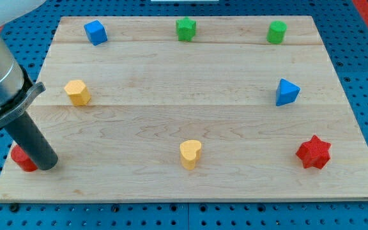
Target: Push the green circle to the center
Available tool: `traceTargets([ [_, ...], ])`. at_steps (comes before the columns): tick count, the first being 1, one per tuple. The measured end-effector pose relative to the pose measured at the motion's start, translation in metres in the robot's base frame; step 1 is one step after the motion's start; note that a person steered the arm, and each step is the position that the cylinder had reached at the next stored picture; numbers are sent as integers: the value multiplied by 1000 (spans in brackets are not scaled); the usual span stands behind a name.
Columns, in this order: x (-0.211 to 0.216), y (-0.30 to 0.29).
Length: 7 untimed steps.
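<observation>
**Long crossing, crowded edges**

My tip (pixel 46 165) sits at the view's bottom left corner of the wooden board (pixel 190 121), touching or just beside a red block (pixel 23 158) whose shape is partly hidden behind the rod. There are no fingers to open or close here; the rod simply pushes, and it grasps nothing.

The green circle (pixel 276 32) stands at the view's top right, close to the board's far edge, well apart from my tip. The center of the board is bare.

The main risk, as I judge it, is the approach. To push the circle toward the center, my tip has to get behind it, into the narrow strip between the circle and the top edge. Coming in off-line could nudge it sideways toward the green star (pixel 185 29) or down toward the blue triangle (pixel 287 92), or off the board.

Leaving the corner carelessly could also drag the red block along. A straight diagonal run passes clear of the yellow heart (pixel 190 154).
</observation>
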<state>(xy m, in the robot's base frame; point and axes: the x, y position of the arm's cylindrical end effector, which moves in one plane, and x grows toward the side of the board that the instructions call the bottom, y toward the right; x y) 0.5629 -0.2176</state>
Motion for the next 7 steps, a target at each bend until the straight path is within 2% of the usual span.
traceTargets([
  [3, -6, 1],
  [4, -58, 78],
  [5, -107, 198],
  [7, -223, 377],
])
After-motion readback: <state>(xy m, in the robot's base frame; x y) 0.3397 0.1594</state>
